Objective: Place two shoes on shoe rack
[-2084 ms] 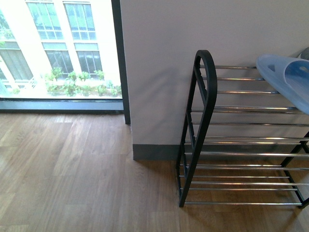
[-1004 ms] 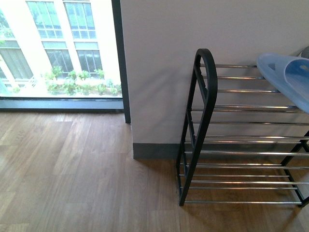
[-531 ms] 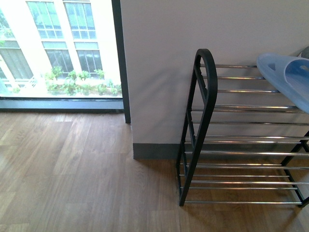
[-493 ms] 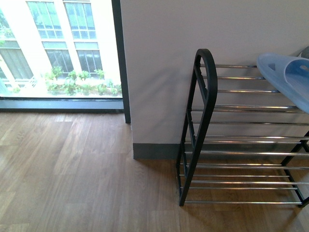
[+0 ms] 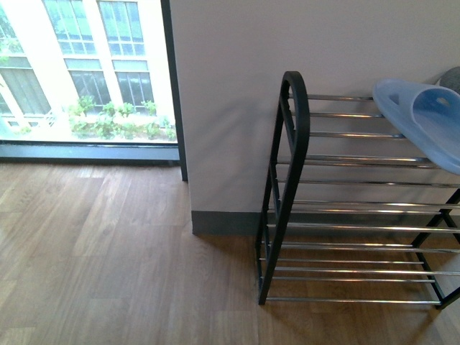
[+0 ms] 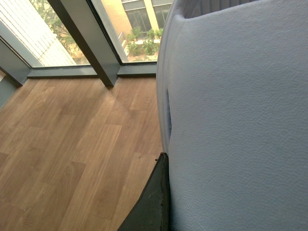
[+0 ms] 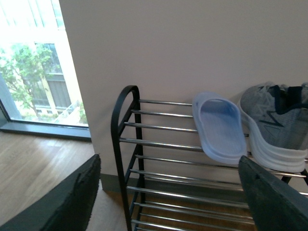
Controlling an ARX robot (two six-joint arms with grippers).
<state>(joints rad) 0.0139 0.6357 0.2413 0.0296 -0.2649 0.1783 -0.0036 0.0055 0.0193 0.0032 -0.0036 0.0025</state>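
Chrome bars of the shoe rack (image 7: 163,144) carry a pale blue slide sandal (image 7: 219,126) on the top tier, just beside a grey sneaker (image 7: 274,118), with bare bar open toward the rack's black end frame (image 5: 284,180). The right gripper (image 7: 166,192) is spread wide and empty, well short of the rack. A second pale blue sandal (image 6: 236,120) fills the left wrist view above bare wood floor (image 6: 72,154); one dark finger (image 6: 151,199) touches its edge, so whether that pincer grips it cannot be told.

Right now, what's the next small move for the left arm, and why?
Probably carry the pale slide, apparently held against the left wrist camera, toward the rack's top tier. Its left part is bare, while another slide and a sneaker already sit there. The right fingers are spread, empty.
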